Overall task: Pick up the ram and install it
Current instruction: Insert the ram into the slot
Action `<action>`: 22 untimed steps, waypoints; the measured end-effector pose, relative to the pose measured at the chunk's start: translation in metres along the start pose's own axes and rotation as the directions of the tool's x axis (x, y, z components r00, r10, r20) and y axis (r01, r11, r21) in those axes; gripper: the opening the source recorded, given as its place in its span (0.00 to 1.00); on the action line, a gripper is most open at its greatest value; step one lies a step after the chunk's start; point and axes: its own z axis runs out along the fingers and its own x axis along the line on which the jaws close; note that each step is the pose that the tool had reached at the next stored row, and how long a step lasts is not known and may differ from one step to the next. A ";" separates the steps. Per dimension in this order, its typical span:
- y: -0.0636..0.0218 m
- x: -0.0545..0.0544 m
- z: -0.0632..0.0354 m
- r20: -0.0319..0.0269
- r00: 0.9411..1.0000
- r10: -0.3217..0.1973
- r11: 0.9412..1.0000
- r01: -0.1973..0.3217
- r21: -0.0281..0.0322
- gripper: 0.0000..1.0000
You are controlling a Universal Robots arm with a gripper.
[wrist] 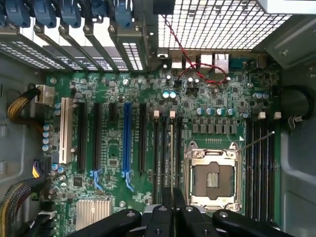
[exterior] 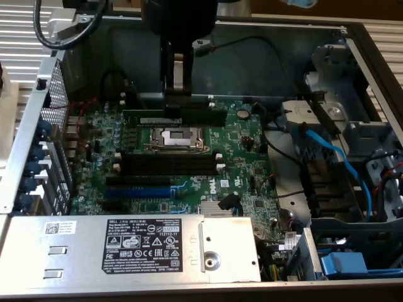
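The gripper [exterior: 176, 107] reaches down from the top of the exterior view into the open case [exterior: 264, 38]. Its black fingers [wrist: 160, 217] stand almost together, with only a thin gap between them, and they are clamped on the ram [wrist: 171, 158]. In the wrist view the ram is seen edge-on, as a pale thin line running out from between the fingertips. That line lies along one of the black slots [wrist: 156, 158], the group between the blue slot [wrist: 127, 143] and the socket [wrist: 212, 180], and it ends near a white clip [wrist: 172, 114]. Whether the ram is above that slot, touching it or partly in it cannot be told. In the exterior view the ram is a long narrow strip just under the gripper. It lies level across the picture beyond the socket, with a pale green patterned stretch toward the exterior view's left and a dark stretch toward the right. The socket is open, its metal frame bare. More black slots [wrist: 260, 163] run along its other side, and a thin metal lever [wrist: 256, 139] slants between them and the socket. On the green board [exterior: 239, 145] a finned heatsink [wrist: 94, 210] sits near the end of the blue slot. Red wires [wrist: 197, 69] loop over the board close to the perforated rear wall [wrist: 217, 24]. In the exterior view a grey power supply [exterior: 75, 248] with a black label lies along the near edge. A blue cable [exterior: 334, 157] crosses the drive bay on the exterior view's right.
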 end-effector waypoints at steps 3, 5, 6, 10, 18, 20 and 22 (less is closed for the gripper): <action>0.0018 0.003 0.0060 0.000 1.000 0.006 1.000 -0.006 0.016 0.12; 0.0036 0.004 0.0108 0.000 1.000 0.010 1.000 -0.010 0.017 0.12; 0.0037 0.008 0.0123 0.001 1.000 0.012 1.000 -0.012 0.017 0.12; 0.0038 0.012 0.0169 0.004 0.999 0.036 0.999 -0.036 0.016 0.12; 0.0053 0.013 0.0283 0.006 1.000 0.013 1.000 -0.013 0.014 0.12; 0.0051 0.013 0.0296 0.006 1.000 0.013 1.000 -0.013 0.014 0.12; 0.0051 0.013 0.0317 0.006 1.000 0.013 1.000 -0.013 0.014 0.12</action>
